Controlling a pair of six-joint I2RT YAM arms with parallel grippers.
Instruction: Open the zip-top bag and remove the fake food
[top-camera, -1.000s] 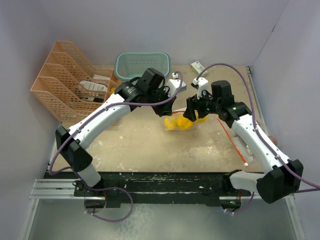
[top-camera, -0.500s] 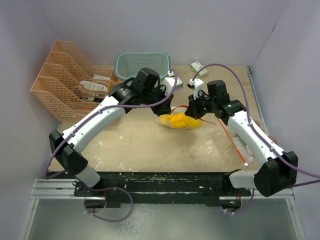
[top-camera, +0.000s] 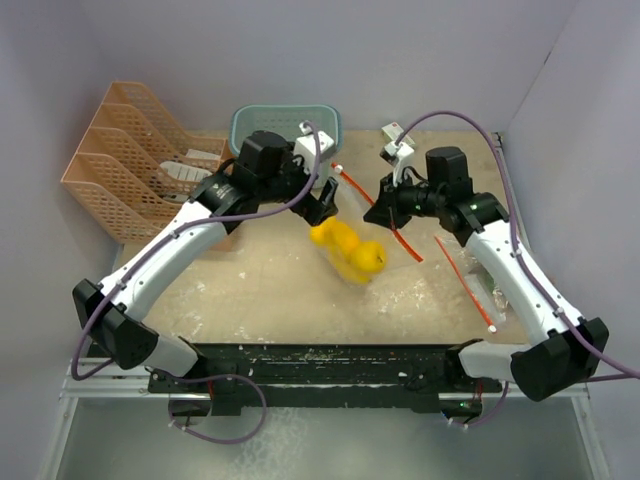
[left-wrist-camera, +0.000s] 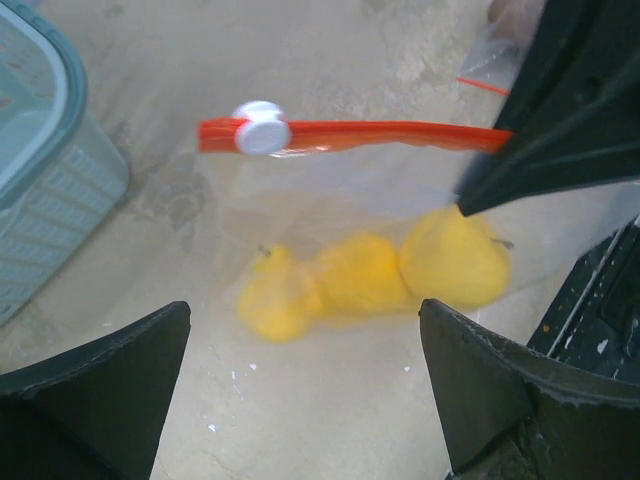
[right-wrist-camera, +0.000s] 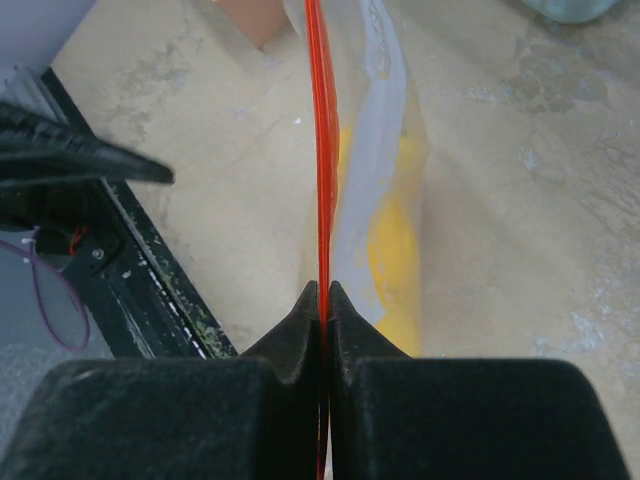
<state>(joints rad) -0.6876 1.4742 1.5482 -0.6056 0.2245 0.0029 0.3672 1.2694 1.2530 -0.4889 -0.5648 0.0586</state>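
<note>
The clear zip-top bag (top-camera: 355, 235) hangs from its red zip strip (right-wrist-camera: 322, 150), with a white slider (left-wrist-camera: 262, 130) near one end. Several glossy yellow pieces of fake food (top-camera: 347, 250) sag inside it just above the table; they also show blurred in the left wrist view (left-wrist-camera: 370, 275). My right gripper (top-camera: 387, 210) is shut on the red strip, pinched edge-on between its pads (right-wrist-camera: 325, 300). My left gripper (top-camera: 325, 195) stands open to the left of the bag, its fingers (left-wrist-camera: 120, 370) wide apart and holding nothing. Something brown shows in the other bag at the right.
A teal basket (top-camera: 285, 128) stands at the back, also at the left of the left wrist view (left-wrist-camera: 40, 170). An orange file rack (top-camera: 135, 160) is at the back left. A white-green box (top-camera: 396, 132) lies at the back. Another red-zipped clear bag (top-camera: 466, 282) lies at the right.
My left gripper has opened, let go of the bag and drawn back to the left. The bag now hangs from my right gripper alone, and the yellow pieces have swung lower.
</note>
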